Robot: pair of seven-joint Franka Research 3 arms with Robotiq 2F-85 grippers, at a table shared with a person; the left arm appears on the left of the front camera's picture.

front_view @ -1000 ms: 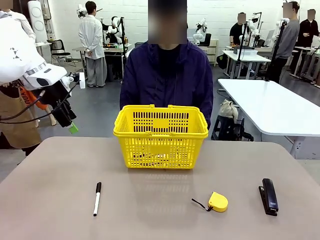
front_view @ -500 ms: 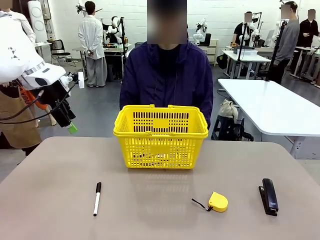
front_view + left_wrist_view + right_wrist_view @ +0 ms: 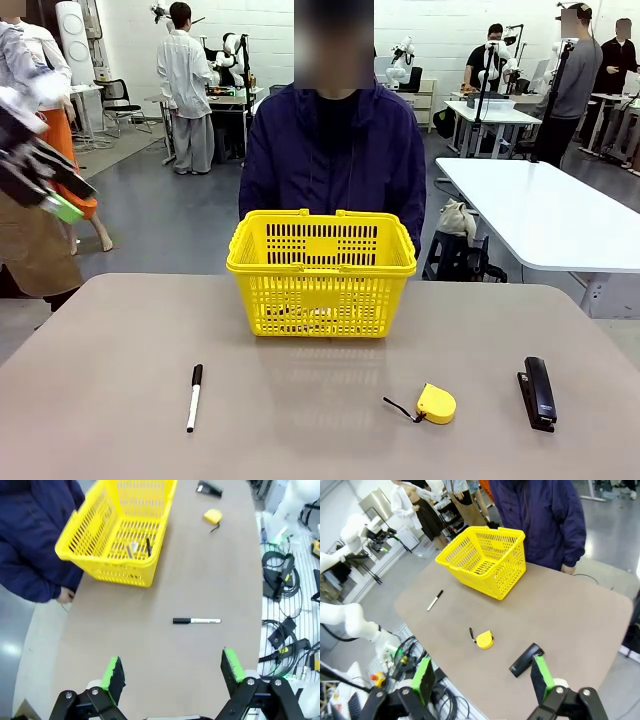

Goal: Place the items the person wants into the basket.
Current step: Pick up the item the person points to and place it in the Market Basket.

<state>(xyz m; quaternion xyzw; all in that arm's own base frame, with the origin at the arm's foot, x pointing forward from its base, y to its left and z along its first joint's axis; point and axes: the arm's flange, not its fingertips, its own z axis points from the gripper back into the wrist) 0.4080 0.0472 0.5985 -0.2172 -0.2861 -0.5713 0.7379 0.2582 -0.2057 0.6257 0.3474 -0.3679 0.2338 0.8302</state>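
Observation:
The yellow basket [image 3: 320, 290] stands at the table's far middle, in front of the person [image 3: 335, 150] in the dark jacket. In the left wrist view the basket [image 3: 120, 574] holds two slim things, a pale one [image 3: 131, 549] and a black one [image 3: 148, 546]. A white marker with a black cap [image 3: 194, 397] lies on the table at front left, also visible as the marker [image 3: 196, 621] and the marker [image 3: 435, 600]. My left gripper [image 3: 45, 190] hangs blurred at the far left, high off the table. Left gripper [image 3: 172, 669] and right gripper [image 3: 482, 677] are both open and hold nothing.
A round yellow tape measure [image 3: 437, 403] and a black stapler [image 3: 538, 392] lie at front right on the brown table [image 3: 320, 440]. The person's hand [image 3: 65, 596] rests at the far edge. Cables [image 3: 285, 580] lie on the ribbed metal robot stand beside the table.
My left arm has swung quickly left and up, toward the picture's edge. The marker, basket, tape measure and stapler have not moved.

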